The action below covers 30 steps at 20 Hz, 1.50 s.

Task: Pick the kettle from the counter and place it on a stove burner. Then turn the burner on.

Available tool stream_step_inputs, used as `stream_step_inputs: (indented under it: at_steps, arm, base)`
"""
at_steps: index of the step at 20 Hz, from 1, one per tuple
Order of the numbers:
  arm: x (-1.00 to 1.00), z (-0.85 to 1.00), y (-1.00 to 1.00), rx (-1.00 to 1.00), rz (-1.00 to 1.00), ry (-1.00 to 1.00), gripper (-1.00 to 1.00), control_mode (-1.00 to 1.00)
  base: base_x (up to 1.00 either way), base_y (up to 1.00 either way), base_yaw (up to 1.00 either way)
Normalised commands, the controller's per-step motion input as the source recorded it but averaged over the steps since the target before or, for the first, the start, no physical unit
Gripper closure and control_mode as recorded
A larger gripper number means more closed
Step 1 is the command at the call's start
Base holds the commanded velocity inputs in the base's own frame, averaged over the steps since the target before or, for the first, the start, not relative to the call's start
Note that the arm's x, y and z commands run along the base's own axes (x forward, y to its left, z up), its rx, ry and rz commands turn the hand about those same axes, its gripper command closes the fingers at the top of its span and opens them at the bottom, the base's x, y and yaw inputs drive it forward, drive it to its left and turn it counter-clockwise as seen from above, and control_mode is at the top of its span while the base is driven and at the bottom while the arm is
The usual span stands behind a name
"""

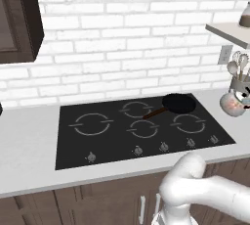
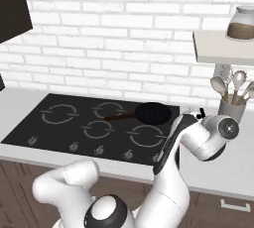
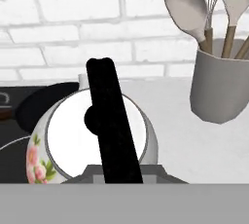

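The round-bellied glossy white kettle (image 3: pixel 73 145) with pink flowers is held tilted over the right end of the pale grey worktop (image 1: pixel 29 155), just beside a grey cup (image 3: pixel 219 89) holding wooden-handled spoons and a whisk. The two-finger gripper (image 3: pixel 116 177) is closed on the kettle's black handle.

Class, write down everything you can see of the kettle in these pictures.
The kettle is round-bellied, glossy, whitish with pink flowers, and has a black arched handle over its lid. It is held tilted over the pale grey counter, right of the cooktop and beside the grey utensil cup. The pincer is shut on its handle.
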Motion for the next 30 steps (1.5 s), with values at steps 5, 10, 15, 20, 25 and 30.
stream_step_inputs:
  at_steps: [5, 10, 15, 20, 25, 30]
  arm:
    - [0.0, 0.52, 1.0, -0.03, 0.02, -0.02, 1.0, -1.0]
    - [0.0, 0.79, 1.0, -0.02, 0.09, 0.02, 1.0, -1.0]
    - [0.0, 0.89, 1.0, -0.03, 0.11, 0.05, 1.0, -1.0]
    - [0.0, 0.55, 1.0, -0.07, 0.07, 0.01, 1.0, -1.0]
    - [0.0, 0.14, 1.0, -0.1, 0.03, 0.0, 1.0, -1.0]
    - [0.08, 0.0, 1.0, -0.1, 0.0, 0.0, 1.0, -1.0]
  base:
    - [0.0, 0.0, 0.0]
    - [0.0, 0.0, 0.0]
    - [0.0, 0.0, 0.0]
    - [0.0, 0.0, 0.0]
    - [0.0, 0.0, 0.0]
    - [0.0, 0.0, 0.0]
